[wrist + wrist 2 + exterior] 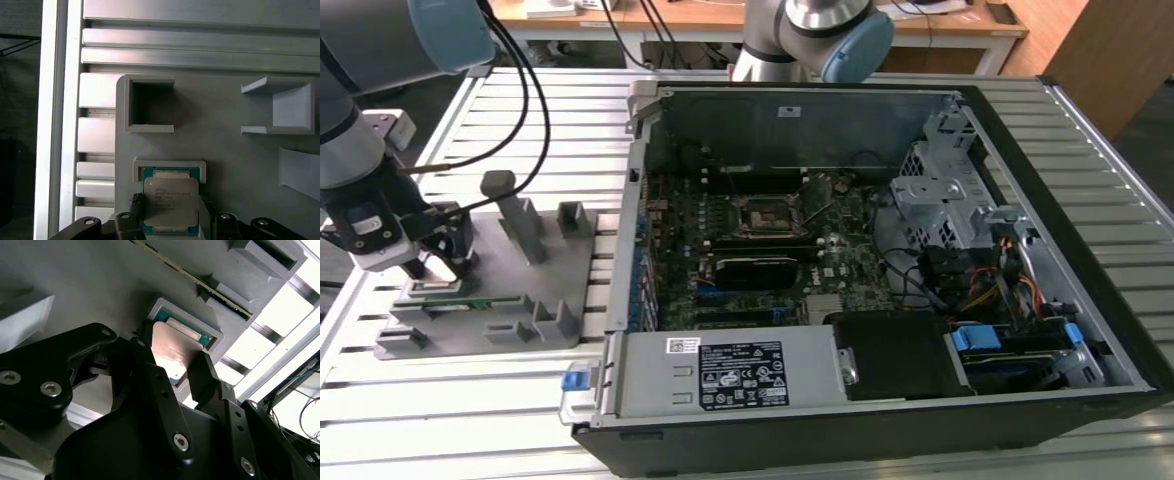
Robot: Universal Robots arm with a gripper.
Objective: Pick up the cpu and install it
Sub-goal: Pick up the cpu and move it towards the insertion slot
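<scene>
Closest to the lens in the second wrist view are the black links of the hand (pixel 172 354). Its two fingers (pixel 150 370) are drawn in against opposite edges of the cpu (pixel 176 347). The cpu lies flat in a shallow square pocket of the grey fixture tray (pixel 90 285), not lifted out.

The exterior view takes in what the wrist cameras do not. The slatted metal counter (pixel 560 120) carries an open computer case (pixel 854 425), which has a motherboard (pixel 841 250) with a square socket (pixel 767 215) near its middle. The tray (pixel 520 305) sits just beside the case, at the exterior view's left. There the arm (pixel 360 150) reaches down, with the hand (pixel 438 262) low over the tray's outer end, well apart from the socket.

The first wrist view looks straight down on the tray (pixel 225 165) and the counter slats (pixel 200 37). It shows the cpu (pixel 171 200) squarely, silver top up with a green border around it. A fingertip (pixel 136 202) stands at each of its two side edges, and a deeper square recess (pixel 151 102) lies close by. The second wrist view sees the chip aslant, its lid catching a pinkish sheen.
</scene>
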